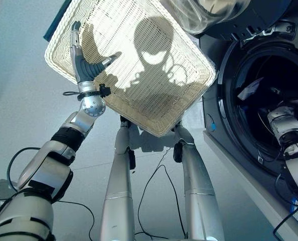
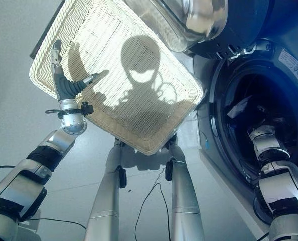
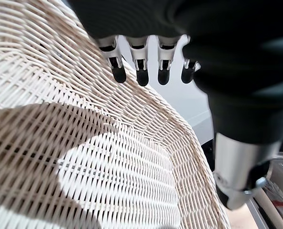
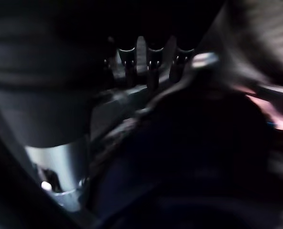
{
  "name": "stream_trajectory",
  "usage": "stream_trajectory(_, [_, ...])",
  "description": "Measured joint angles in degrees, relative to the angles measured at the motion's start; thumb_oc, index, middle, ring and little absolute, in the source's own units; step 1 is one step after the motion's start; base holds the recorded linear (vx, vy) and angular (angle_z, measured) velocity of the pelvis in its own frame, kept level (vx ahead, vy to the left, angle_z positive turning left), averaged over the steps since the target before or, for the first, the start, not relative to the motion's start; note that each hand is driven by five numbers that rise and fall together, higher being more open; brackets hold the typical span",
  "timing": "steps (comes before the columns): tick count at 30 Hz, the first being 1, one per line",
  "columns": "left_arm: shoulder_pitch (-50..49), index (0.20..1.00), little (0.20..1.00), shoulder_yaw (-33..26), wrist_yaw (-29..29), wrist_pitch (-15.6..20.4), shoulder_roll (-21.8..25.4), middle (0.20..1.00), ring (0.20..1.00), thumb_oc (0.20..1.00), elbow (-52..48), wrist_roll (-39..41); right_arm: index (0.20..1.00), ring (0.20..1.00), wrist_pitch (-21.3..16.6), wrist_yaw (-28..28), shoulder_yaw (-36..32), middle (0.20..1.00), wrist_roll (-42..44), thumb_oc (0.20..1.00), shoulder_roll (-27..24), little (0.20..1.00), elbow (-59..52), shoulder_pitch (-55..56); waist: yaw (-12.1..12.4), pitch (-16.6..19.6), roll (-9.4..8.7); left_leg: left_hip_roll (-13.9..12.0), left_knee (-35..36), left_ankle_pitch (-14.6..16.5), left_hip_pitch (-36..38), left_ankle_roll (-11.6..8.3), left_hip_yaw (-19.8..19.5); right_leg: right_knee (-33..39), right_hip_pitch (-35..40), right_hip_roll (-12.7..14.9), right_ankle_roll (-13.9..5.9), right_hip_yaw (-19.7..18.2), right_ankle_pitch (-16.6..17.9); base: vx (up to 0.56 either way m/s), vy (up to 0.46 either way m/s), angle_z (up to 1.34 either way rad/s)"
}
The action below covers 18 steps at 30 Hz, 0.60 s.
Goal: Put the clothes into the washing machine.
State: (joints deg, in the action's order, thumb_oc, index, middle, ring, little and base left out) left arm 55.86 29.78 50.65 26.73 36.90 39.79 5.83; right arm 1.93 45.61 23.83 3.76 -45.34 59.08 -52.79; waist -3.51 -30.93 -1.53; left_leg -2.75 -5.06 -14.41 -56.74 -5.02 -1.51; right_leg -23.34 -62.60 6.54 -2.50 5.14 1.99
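Where visible, white label (image 1: 249,90) unreadable

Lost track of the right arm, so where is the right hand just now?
In the eye views the right arm reaches from the right through the washing machine door opening; the right hand is in the dark drum among clothes.

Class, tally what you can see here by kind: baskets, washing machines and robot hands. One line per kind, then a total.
Wicker basket: 1
Washing machine: 1
Robot hands: 2, left hand over the basket, right hand inside the drum
Total: 4
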Motion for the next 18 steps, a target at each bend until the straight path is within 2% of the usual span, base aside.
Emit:
stream_trajectory(7, [-1.15,1.0,1.0,-0.23,0.37,0.0,-0.53,1.0,1.0,1.0,-0.05,-0.05,1.0,1.0,-0.81,2.26,1.61,1.0,-5.24,1.0,0.71,1.0,-7.33,4.97,-0.26,0.0,0.0,0.04,0.55,0.0,0.0,-0.02,0.78,-0.64,-0.84,0.06,-0.23,-0.64,-0.56,0.0,0.0,0.0])
stream_trajectory(14, [-4.74,1.0,1.0,-2.89,-0.18,0.16,-2.52,1.0,1.0,1.0,-0.47,-0.59,1.0,1.0,-1.73,2.68,1.64,1.0,-7.88,1.0,5.12,1.0,-12.95,10.98,-1.94,0.0,-0.01,0.04,0.55,0.03,0.81,-0.03,1.52,-1.0,-0.64,-0.02,-0.27,-1.39,-0.61,0.0,0.037,-0.02])
stream_trajectory(18, [-6.3,1.0,1.0,-2.98,-0.86,0.16,-3.3,1.0,1.0,1.0,-0.48,-0.61,1.0,1.0,-2.05,2.85,1.63,1.0,-9.91,1.0,6.9,1.0,-13.67,13.38,-2.0,0.0,-0.01,0.03,0.59,0.11,2.04,-0.09,1.69,-1.26,0.25,-0.13,-0.27,-1.8,-0.62,0.0,0.042,-0.03])
